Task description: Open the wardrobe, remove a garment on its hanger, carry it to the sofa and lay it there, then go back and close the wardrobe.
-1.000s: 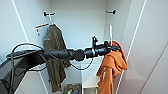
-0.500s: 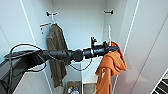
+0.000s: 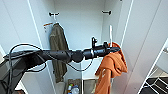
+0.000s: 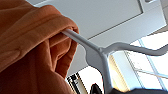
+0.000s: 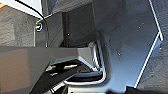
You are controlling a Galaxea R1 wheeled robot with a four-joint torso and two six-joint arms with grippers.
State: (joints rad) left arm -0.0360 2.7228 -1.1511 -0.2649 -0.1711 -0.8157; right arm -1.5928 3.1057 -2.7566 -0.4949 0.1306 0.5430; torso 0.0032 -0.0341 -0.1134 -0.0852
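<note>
Reaching into the open wardrobe [image 3: 80,32], the left arm [image 3: 57,55] comes in from the left of the head view and runs level across the opening. Behind the forearm, an olive jacket [image 3: 58,47] hangs off a hook on the left side wall, well apart from the gripper. Below the arm, some small items [image 3: 71,88] sit on the wardrobe floor, too blurred to name.

Left gripper [image 3: 117,49] sits at the neck of the hanger [image 3: 110,33]; its white stem sticks straight up just above the gripper. Fingers themselves are not resolvable in either view, so can't tell if they clamp the hanger or just sit under it. Wrist view shows the hanger arm [image 4: 100,53] close up, one end running into the hood fabric.

Garment [image 3: 110,70], the orange hoodie, drapes from the hanger and hangs down below and right of the gripper, touching it at the top.
</note>
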